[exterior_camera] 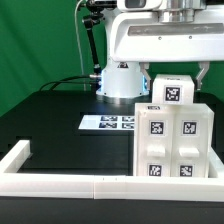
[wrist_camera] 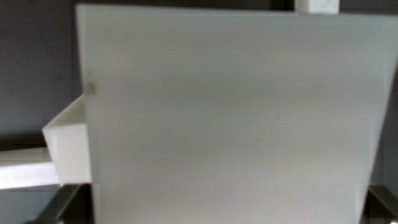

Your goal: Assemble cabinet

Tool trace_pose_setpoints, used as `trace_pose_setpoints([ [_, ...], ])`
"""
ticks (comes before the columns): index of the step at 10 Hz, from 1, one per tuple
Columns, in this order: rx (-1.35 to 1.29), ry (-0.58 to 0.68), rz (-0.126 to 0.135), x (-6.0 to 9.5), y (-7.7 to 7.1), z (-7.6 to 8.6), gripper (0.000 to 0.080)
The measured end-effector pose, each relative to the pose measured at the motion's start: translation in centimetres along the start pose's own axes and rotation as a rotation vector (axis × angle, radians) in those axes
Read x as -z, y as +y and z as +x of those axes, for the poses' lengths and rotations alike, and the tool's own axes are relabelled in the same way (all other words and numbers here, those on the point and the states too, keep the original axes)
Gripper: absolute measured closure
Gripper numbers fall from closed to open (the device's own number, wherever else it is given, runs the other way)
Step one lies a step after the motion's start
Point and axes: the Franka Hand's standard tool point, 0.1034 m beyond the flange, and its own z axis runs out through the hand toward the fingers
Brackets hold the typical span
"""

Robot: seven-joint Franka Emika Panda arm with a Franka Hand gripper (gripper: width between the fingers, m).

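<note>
- Black table (exterior_camera: 50, 110): carries the whole set-up. Shows no loose panel lying apart from the main build in the exterior view, so most parts judged already gathered into it.
- White arm (exterior_camera: 160, 40): reaches over from the base at the back and hangs directly above the build, at the exterior view's right.
- Cabinet (exterior_camera: 170, 140): stands upright at the exterior view's right front, just behind the front rail, touching or nearly so. Presents a closed front face with at least four square tags. The upper block above it fills nearly the whole wrist view as one plain pale face. Judged largely assembled, with the body boxed up and the walls joined.
- Border rails (exterior_camera: 60, 182): run along the front edge and up the exterior view's left. Serve, by the look of it, as a stop for bracing the build.
- Marker board (exterior_camera: 112, 122): lies flat mid-table, well apart from the work.
- Upper block (exterior_camera: 172, 92): rises above the body's top edge, one tag facing forward. Cannot be told whether fully seated or merely held there. Likely the piece in hand, its seating the step left.
- Gripper: seen with a finger either side of the upper block in the exterior view but not clearly shown in the wrist view. Cannot be told whether gripping the upper block.
</note>
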Motion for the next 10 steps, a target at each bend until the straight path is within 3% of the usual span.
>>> trace_pose_setpoints([
  [10,0.016,0.027,0.005,-0.4,-0.14,0.27,0.0239],
])
